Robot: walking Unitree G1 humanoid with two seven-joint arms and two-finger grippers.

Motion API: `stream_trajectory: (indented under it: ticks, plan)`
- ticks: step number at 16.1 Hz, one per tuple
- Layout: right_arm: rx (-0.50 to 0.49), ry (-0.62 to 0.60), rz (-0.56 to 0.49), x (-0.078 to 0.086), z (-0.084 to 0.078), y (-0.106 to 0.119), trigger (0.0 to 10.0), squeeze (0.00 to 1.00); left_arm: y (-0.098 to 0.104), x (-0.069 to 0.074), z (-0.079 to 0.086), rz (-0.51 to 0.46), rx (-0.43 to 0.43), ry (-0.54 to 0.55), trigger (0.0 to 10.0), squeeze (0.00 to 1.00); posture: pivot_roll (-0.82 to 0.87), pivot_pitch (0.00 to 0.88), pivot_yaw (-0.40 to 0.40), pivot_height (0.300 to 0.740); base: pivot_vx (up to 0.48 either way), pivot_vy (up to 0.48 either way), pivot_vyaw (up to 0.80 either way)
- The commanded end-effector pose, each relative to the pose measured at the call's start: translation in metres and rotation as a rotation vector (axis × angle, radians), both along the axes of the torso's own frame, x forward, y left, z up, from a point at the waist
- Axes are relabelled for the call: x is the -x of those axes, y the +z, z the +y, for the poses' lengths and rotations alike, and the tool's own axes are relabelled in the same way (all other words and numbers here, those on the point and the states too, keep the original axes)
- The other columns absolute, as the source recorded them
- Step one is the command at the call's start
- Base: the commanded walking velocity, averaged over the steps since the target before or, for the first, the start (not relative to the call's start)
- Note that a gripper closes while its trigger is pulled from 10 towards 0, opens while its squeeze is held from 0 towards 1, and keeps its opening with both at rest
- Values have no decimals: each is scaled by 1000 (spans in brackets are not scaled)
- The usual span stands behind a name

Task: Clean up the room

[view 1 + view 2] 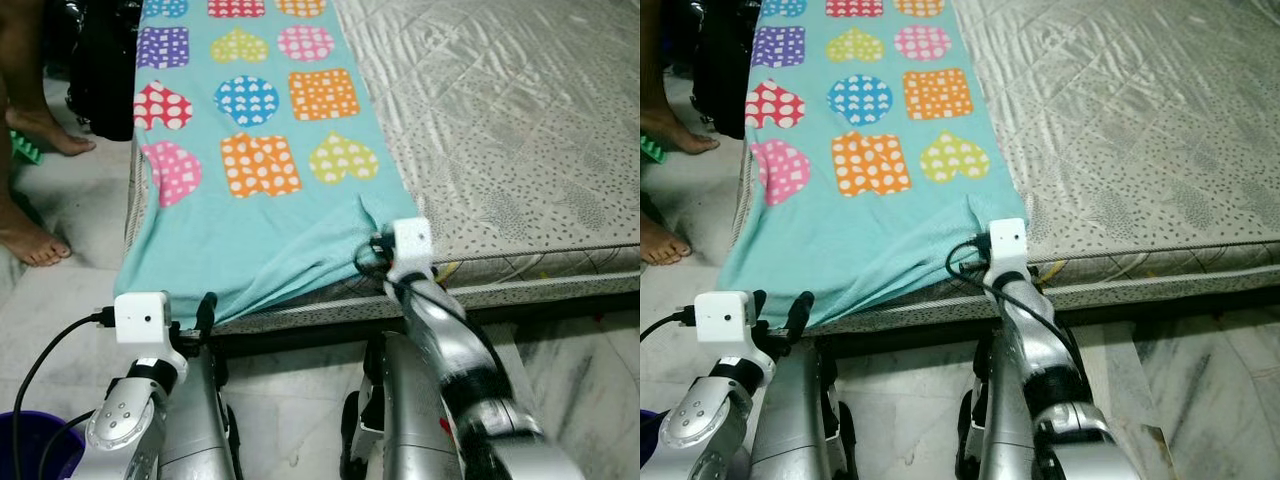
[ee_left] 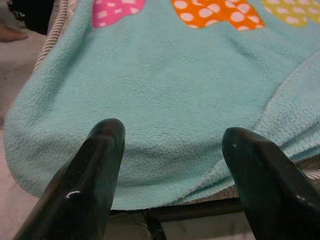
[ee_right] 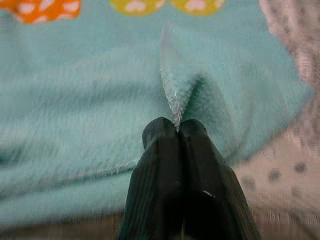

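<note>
While right hand (image 3: 176, 131) pinches blanket (image 1: 300, 215) (left spread).

two silver metal arms, each topped at the wrist by a small white box camera with a black cable looping off it. long, glossy black fingers (image 2: 95, 175), rounded at the tips, slightly scuffed.

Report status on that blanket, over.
Right gripper jaws shut on blanket edge at bed foot. Left gripper open, short of the hanging hem. Person's feet beside bed, left.
</note>
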State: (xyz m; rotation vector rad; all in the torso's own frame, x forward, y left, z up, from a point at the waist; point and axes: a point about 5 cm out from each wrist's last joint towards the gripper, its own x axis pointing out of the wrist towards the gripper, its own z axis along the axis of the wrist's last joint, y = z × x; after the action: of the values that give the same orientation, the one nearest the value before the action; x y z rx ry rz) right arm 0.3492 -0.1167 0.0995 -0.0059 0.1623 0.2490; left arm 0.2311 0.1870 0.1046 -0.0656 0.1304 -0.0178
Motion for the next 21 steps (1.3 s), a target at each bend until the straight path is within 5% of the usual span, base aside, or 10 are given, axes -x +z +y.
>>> stream_trajectory:
  ticks: [1,6,9,13,14,16,17,18,21]
  plan:
    - [-10,34,43,12,-4,-6,0,0,-6,4,2,27,-4,10,10000,0,46,291,-57,540,0,0,0]
    - [37,37,105,52,-30,-15,0,0,-7,3,5,31,-13,7,10000,0,32,287,-48,540,0,0,0]
    - [76,-23,154,62,-49,-15,0,0,-7,0,7,31,-20,3,10000,0,25,282,-41,540,0,0,0]
    - [110,-24,241,73,-54,-23,0,0,-8,-2,8,33,-27,-3,10000,0,23,271,-38,540,0,0,0]
    - [116,-13,268,76,-53,-26,10000,0,-9,-2,9,34,-30,-4,10000,0,23,266,-37,540,0,0,0]
    - [125,-7,287,77,-51,-28,10000,0,-9,-3,9,35,-34,-7,10000,0,23,265,-36,540,0,0,0]
    - [129,-18,289,77,-52,-28,10000,690,-10,-4,9,36,-34,-8,10000,0,23,258,-36,540,0,0,0]
    - [131,-26,288,77,-52,-28,10000,1000,-11,-4,9,37,-35,-8,10000,0,23,258,-36,540,0,0,0]
    - [171,-67,278,75,-57,-26,10000,1000,-12,-4,9,43,-39,-11,10000,0,23,253,-36,540,0,0,0]
